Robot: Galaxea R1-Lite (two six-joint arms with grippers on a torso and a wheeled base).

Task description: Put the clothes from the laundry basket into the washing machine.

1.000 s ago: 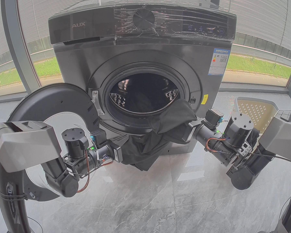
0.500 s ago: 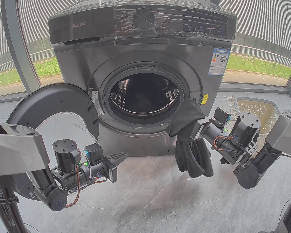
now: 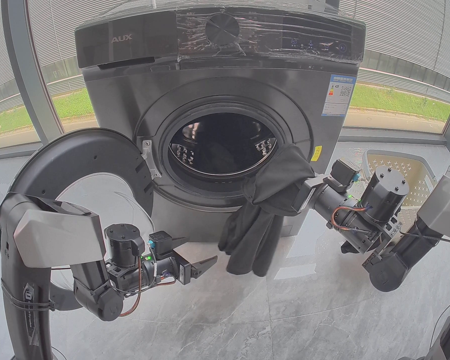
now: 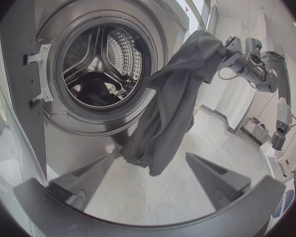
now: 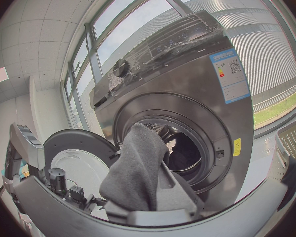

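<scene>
A dark grey garment [image 3: 265, 196] hangs from my right gripper [image 3: 299, 196], which is shut on its upper end at the lower right rim of the washing machine's opening [image 3: 220, 143]. The cloth droops to just above the floor in front of the machine. From the right wrist, the garment [image 5: 138, 175] is bunched over the gripper [image 5: 154, 213] and hides one of its fingers. My left gripper [image 3: 197, 254] is open and holds nothing, low over the floor just left of the hanging cloth [image 4: 169, 109]. Another dark garment [image 4: 92, 94] lies inside the drum. The beige laundry basket [image 3: 402, 168] stands at the right.
The round washer door [image 3: 80, 176] stands swung open to the left, just behind my left arm. Grey tiled floor [image 3: 265, 306] lies in front of the machine. Windows run behind it. The basket's wall [image 5: 294, 139] is close beside my right arm.
The left gripper let go of the garment, dropped low, then came back towards it. The garment now hangs from the right gripper alone and has swung left towards the opening.
</scene>
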